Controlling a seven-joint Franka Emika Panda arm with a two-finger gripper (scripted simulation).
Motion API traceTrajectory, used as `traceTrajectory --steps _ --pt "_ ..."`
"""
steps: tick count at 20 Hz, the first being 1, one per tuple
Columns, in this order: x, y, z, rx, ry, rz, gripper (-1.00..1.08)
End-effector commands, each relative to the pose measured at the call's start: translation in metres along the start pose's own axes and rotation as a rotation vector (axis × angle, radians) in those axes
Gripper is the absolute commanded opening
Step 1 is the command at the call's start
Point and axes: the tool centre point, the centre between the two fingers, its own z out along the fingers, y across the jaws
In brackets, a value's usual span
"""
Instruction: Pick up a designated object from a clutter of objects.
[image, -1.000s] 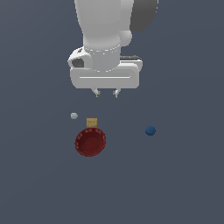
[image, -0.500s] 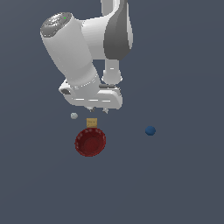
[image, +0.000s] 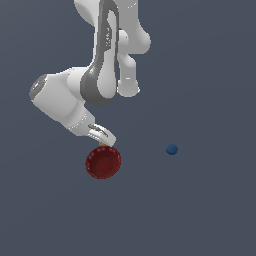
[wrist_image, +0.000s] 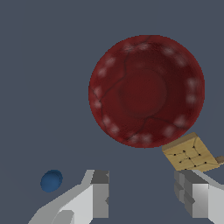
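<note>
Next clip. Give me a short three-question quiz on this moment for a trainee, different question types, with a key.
1. True or false: the gripper is closed on the dark red bowl.
2. Multiple choice: which thing sits right beside the bowl's rim? A) the blue ball B) the tan box C) neither
3. Short answer: in the wrist view, what lies between the two fingers?

Key
1. False: the fingers are spread apart and the bowl is clear of them.
2. B
3. Only bare floor.
</note>
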Motion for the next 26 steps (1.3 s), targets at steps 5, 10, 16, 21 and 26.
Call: traceTrajectory --steps 5,10,16,21,26 --pt "0.020 0.046 0.038 0.099 -0.034 0.179 0.28" --pt "0.028 0.070 0.057 0.145 -0.047 0.269 0.28" --pt "0.031 0.084 0.068 0.171 -0.053 0.322 0.28" --pt "0.031 0.084 0.069 0.169 -0.054 0.321 0.28" --pt "0.030 0.081 0.088 0.171 -0.054 0.324 0.28"
